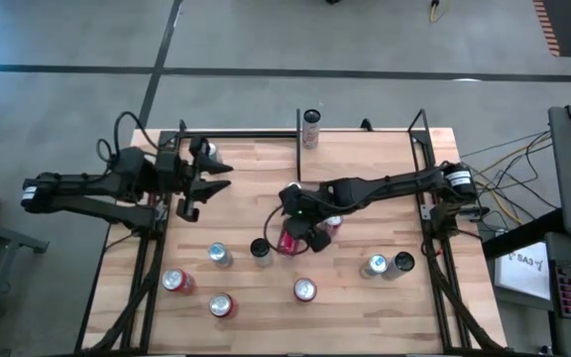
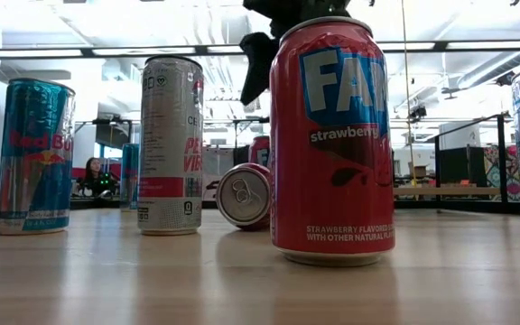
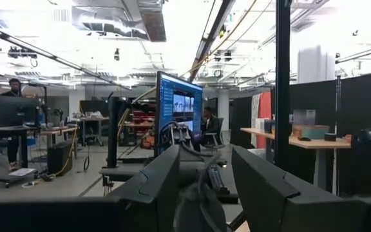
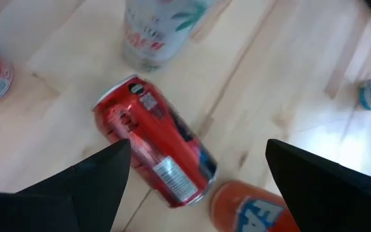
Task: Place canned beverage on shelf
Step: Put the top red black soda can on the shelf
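Observation:
A red can (image 4: 153,148) lies on its side on the tabletop near the middle (image 1: 290,241); in the low view its end (image 2: 244,196) faces the near edge. My right gripper (image 4: 198,148) hangs open just above it, slanting down, one finger on each side and clear of it (image 1: 300,228). My left gripper (image 1: 211,183) is raised at the table's left side, partly open and with nothing between its fingers (image 3: 205,154). The shelf's light-wood board (image 2: 445,191) with black posts shows far back on the right.
A red Fanta can (image 4: 250,209) and a white can (image 4: 153,32) stand close beside the lying can. More cans stand along the near side (image 1: 219,255) (image 1: 176,281) (image 1: 221,305) (image 1: 305,290) (image 1: 375,266). One can (image 1: 311,127) stands at the far edge by a black post.

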`<state>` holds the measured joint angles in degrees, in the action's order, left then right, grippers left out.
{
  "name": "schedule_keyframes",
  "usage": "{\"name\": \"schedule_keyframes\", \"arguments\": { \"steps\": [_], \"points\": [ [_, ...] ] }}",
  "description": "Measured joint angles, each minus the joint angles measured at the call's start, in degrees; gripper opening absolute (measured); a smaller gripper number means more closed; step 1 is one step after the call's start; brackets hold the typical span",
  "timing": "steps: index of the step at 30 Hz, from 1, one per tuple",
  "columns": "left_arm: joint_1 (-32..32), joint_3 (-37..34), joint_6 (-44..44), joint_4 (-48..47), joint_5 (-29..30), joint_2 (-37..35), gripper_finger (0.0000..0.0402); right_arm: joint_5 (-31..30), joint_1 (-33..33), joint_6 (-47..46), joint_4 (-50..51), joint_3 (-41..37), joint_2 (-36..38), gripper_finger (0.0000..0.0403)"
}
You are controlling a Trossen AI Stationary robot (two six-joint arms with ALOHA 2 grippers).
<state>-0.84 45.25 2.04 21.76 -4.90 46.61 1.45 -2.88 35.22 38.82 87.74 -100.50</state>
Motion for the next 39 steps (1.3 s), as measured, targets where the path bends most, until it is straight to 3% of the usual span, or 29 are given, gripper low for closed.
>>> {"name": "schedule_keyframes", "arguments": {
  "steps": [15, 39],
  "points": [
    [0.0, 0.0, 0.0, -0.6, 0.0, 0.3, 0.0127, -0.1, -0.3, 3.7, 4.5, 3.0, -9.3, 0.0350],
    [0.0, 0.0, 0.0, -1.8, 0.0, 0.5, 0.0127, 0.0, 0.7, 9.8, 2.6, 3.0, -16.9, 0.0347]
  ]
}}
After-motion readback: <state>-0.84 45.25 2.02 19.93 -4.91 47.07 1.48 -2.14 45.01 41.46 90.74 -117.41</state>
